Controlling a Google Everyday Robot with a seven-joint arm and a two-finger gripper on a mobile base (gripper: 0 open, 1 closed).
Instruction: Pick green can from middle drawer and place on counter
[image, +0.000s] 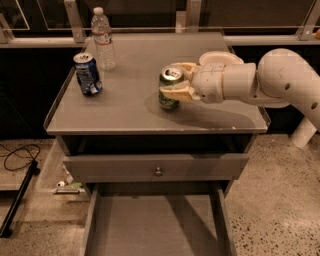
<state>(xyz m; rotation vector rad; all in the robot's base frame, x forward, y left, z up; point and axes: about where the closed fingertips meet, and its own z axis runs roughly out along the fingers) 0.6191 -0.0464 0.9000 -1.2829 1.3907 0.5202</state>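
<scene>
Green can (170, 75) stands upright near the counter's (125, 102) middle — seemingly resting on it — the gripper (176, 82) just above the counter, jaws clamped around the can's sides.

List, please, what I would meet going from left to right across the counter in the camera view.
blue can → water bottle → green can, clasped in the jaws of the gripper, whose arm extends from the right → white dish behind that arm.
</scene>
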